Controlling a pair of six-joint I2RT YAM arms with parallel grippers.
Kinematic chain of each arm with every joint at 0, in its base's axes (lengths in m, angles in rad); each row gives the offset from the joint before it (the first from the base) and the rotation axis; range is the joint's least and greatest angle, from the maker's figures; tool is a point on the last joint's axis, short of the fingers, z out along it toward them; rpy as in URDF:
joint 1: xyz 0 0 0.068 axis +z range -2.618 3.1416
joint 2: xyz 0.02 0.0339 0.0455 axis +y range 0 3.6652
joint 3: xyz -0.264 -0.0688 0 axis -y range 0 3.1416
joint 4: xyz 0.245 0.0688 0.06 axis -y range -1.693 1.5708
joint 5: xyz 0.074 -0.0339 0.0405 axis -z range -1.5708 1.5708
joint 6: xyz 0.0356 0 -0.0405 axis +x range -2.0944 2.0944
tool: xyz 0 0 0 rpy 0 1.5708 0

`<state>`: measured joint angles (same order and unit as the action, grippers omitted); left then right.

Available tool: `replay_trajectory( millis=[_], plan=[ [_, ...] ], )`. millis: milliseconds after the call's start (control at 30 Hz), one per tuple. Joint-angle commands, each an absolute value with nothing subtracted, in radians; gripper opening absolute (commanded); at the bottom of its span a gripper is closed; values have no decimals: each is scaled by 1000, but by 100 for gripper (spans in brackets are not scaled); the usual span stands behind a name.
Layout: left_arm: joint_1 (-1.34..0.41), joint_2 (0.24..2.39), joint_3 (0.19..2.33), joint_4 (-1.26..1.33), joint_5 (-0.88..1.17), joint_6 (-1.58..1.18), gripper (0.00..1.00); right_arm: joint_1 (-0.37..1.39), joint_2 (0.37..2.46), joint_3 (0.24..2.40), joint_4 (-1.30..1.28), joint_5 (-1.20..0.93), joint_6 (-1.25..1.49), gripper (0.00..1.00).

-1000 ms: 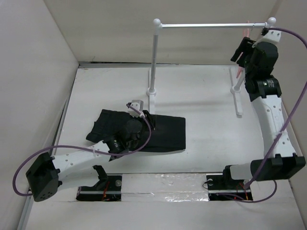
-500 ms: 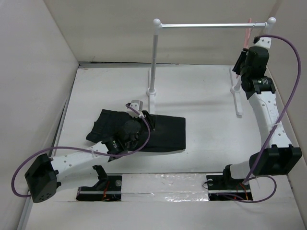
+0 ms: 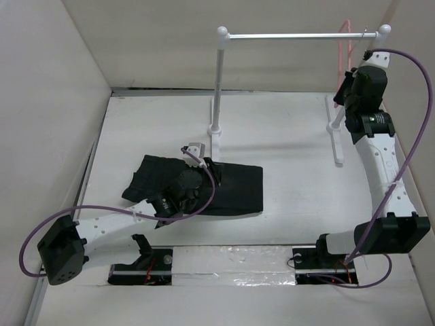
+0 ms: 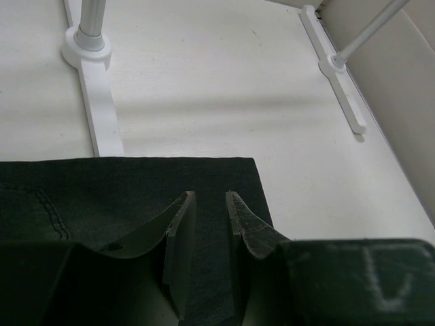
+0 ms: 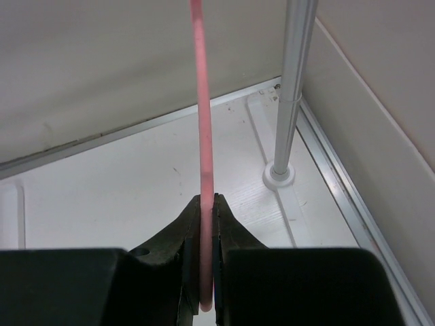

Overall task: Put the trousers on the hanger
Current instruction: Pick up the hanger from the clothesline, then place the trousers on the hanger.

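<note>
The black trousers [image 3: 234,187] lie flat on the table left of centre, and their straight edge [image 4: 136,178] fills the lower half of the left wrist view. My left gripper [image 3: 202,178] is held above them, its jaws [image 4: 206,195] narrowly apart with dark fabric filling the gap. The thin pink hanger [image 3: 340,47] hangs from the right end of the white rail. My right gripper [image 3: 343,81] is raised beside it. In the right wrist view the hanger's pink rod [image 5: 200,102] runs straight up from my right gripper [image 5: 206,198], which is shut on it.
The white rail [image 3: 299,36] spans two posts, the left post [image 3: 219,81] standing just behind the trousers and the right post [image 5: 293,88] near the right wall. Their flat feet [image 4: 98,109] lie on the table. Walls enclose the table on three sides.
My right gripper has closed from open onto the pink hanger, and the right arm shifted slightly at the rail's end. The left arm and trousers have not moved.
</note>
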<state>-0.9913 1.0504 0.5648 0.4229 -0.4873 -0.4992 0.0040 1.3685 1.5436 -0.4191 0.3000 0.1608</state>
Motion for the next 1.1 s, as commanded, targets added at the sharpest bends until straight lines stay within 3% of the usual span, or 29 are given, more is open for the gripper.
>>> replay_trajectory(
  millis=[0,200,500,767,1067],
  plan=[
    [-994,1057,563,469,-479,-502,22,23,1307,1603,-344,316,140,0],
    [-994,1052,561,472,-474,-502,29,44,1250,1537,-328,328,152,0],
    [-994,1057,566,477,-451,-500,33,54,1065,1235,-288,266,202,0],
    [-994,1098,577,538,-332,-528,35,192,911,971,-262,256,250,0],
    [-1005,1339,808,597,-98,-640,39,417,822,658,-198,238,344,0]
  ],
)
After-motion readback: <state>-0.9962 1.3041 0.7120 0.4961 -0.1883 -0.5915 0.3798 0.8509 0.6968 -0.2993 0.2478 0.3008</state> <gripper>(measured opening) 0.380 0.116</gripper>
